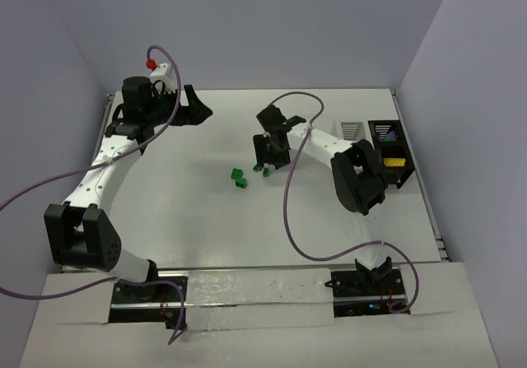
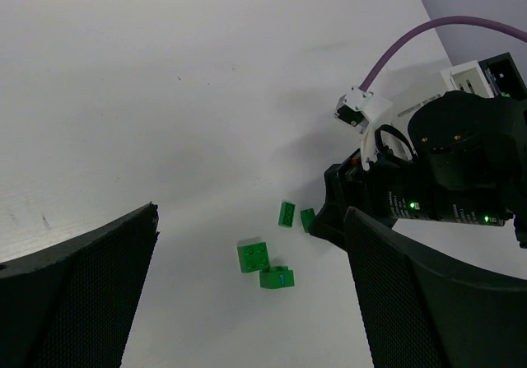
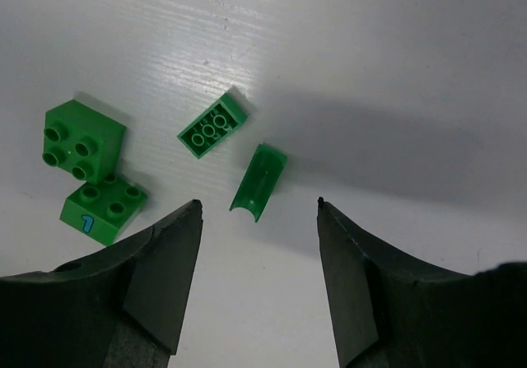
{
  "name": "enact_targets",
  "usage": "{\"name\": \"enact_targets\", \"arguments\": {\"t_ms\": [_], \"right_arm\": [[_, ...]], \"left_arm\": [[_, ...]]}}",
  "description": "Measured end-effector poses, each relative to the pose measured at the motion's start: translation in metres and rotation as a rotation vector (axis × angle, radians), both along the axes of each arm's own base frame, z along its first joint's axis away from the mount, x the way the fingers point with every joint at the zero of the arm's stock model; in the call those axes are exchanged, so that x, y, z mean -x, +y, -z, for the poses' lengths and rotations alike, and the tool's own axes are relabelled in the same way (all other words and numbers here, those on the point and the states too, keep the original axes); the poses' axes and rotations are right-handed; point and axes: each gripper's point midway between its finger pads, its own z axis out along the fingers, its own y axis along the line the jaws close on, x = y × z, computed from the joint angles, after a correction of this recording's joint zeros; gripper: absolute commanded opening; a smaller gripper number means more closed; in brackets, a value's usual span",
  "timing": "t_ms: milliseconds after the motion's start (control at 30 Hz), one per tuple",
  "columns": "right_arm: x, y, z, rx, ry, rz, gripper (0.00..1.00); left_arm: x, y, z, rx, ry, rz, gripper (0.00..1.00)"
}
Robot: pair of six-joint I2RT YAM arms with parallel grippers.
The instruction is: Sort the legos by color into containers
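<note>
Four green legos lie in a loose group on the white table: a square brick (image 3: 84,136), a brick marked "1" (image 3: 103,210), a flat brick (image 3: 212,123) and a curved piece (image 3: 258,182). My right gripper (image 3: 258,203) is open and empty, low over the table, with the curved piece just beyond its fingertips. From above it (image 1: 268,160) stands right of the green legos (image 1: 238,178). My left gripper (image 1: 200,108) is open and empty at the far left, well away from them. Its wrist view (image 2: 254,211) shows the green bricks (image 2: 254,256) far below. The white slatted box (image 1: 352,129) and the black tray (image 1: 402,180) stand at the far right.
The black tray holds a yellow brick (image 1: 394,162) and a purple one (image 1: 387,138). The right arm's purple cable (image 1: 290,220) loops over the table's middle. Grey walls close the table on three sides.
</note>
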Motion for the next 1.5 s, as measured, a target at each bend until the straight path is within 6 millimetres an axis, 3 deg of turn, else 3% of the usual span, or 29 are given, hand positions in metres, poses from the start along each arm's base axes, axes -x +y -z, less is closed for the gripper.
{"name": "enact_targets", "arguments": {"t_ms": [267,433,600,700,800,900,1000,1100,1200,1300,1400,1500], "right_arm": [[-0.003,0.0,0.023,0.033,0.036,0.007,0.54],[-0.001,-0.002,0.025,0.045,0.046,0.01,0.43],[0.002,-0.005,0.027,0.052,0.055,0.004,0.06],[0.008,-0.007,0.026,0.053,0.063,-0.011,0.0],[0.014,-0.013,0.024,0.058,0.072,-0.036,0.0],[0.02,-0.018,0.008,0.031,0.07,-0.085,0.0],[0.01,-0.031,-0.041,-0.068,0.008,-0.097,0.0],[-0.028,-0.072,-0.119,-0.184,-0.16,-0.025,0.0],[-0.06,-0.14,-0.198,-0.211,-0.377,0.082,0.0],[-0.066,-0.214,-0.25,-0.134,-0.543,0.184,0.0],[-0.063,-0.273,-0.273,-0.029,-0.617,0.257,0.0],[-0.064,-0.321,-0.262,0.057,-0.6,0.323,0.0]], "left_arm": [[-0.004,0.001,0.01,-0.004,0.023,-0.004,0.99],[-0.005,0.002,0.011,-0.004,0.025,-0.005,0.99],[-0.005,0.002,0.012,-0.004,0.026,-0.004,0.99],[-0.005,0.002,0.012,-0.004,0.028,-0.004,0.99],[-0.006,0.001,0.013,-0.003,0.03,-0.002,0.99],[-0.005,0.0,0.015,-0.005,0.03,0.011,0.99],[-0.005,-0.003,0.017,-0.038,0.015,0.02,0.99],[0.0,-0.019,0.02,-0.102,-0.011,0.051,0.99],[0.01,-0.045,0.024,-0.161,-0.04,0.116,0.99],[0.014,-0.058,0.024,-0.193,-0.057,0.15,0.99],[0.009,-0.058,0.022,-0.204,-0.066,0.144,0.99],[0.004,-0.057,0.022,-0.209,-0.065,0.135,0.99]]}}
